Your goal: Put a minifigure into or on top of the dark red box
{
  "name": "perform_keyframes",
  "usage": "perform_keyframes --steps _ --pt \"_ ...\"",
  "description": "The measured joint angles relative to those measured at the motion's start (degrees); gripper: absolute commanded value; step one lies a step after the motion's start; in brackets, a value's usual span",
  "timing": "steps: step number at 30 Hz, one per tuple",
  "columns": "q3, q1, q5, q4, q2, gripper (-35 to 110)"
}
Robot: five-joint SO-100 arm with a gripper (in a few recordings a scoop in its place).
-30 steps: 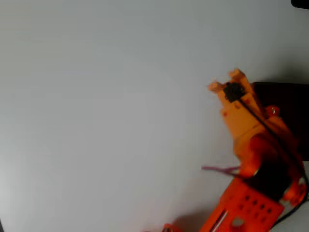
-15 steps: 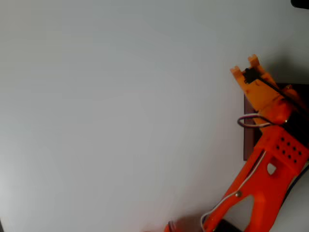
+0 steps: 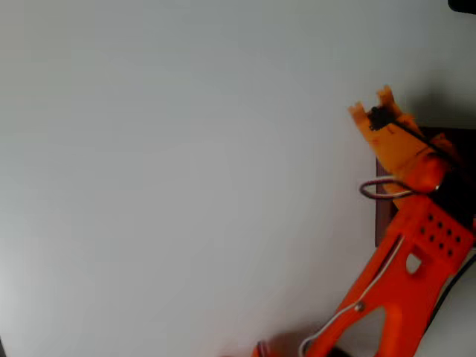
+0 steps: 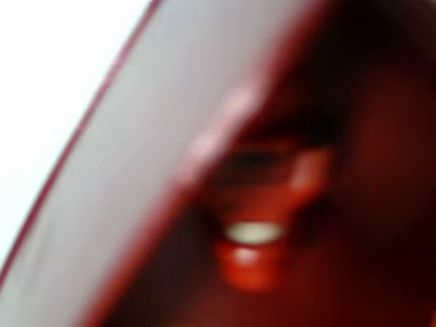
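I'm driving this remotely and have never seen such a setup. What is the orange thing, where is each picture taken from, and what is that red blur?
The orange thing is a small robot arm. Its grasping part, the hand, points up the picture in the overhead view, which looks straight down on a pale table. At the right edge, partly under the arm, lies the dark red box. The other picture comes from a camera riding on the wrist, very close and blurred: it shows the box's pale wall and dark inside, with a small red shape, probably the minifigure, against the dark inside. Whether the hand holds it, I cannot tell.
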Motion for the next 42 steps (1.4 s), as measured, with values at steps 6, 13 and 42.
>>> perform_keyframes --steps 6,13,42 --pt "18.90 -5.98 1.67 -0.62 22.76 14" --pt "43.95 -20.74 4.66 -5.71 55.20 16" --pt "84.73 -45.26 0.26 -1.05 111.71 9"
